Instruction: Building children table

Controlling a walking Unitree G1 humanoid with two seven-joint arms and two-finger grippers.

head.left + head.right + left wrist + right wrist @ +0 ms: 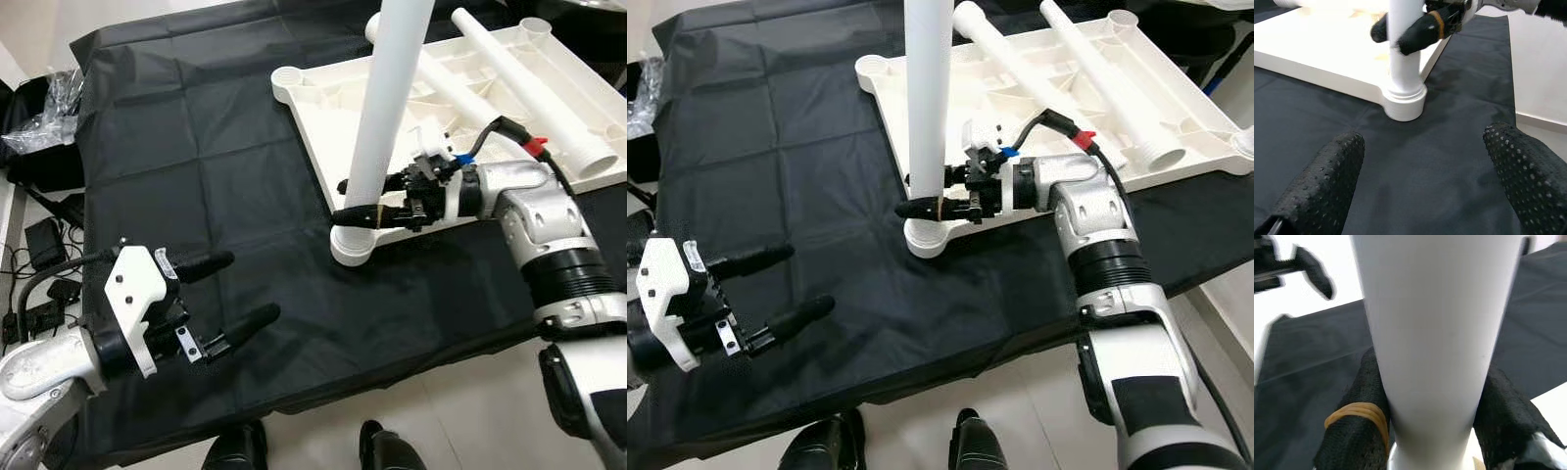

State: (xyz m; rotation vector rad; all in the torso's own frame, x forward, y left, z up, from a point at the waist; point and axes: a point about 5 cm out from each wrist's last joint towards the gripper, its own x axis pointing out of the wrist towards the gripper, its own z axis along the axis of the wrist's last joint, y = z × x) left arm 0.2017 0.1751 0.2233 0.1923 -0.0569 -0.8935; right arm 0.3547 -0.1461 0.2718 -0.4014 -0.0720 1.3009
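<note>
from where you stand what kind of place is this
Probably a room in a home used as a makeshift assembly spot: a black cloth spread as a work surface, an upturned white tabletop with loose legs on it, and cables on pale floor tiles.

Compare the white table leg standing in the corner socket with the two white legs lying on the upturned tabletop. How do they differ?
The standing white plastic table leg is upright, seated in a corner socket of the white upturned tabletop; the two loose white legs lie flat across the tabletop's underside. The right gripper clamps its fingers around the standing leg near its base; nothing holds the loose legs. The left gripper hangs open over the black cloth. All three legs are plain white tubes.
</note>
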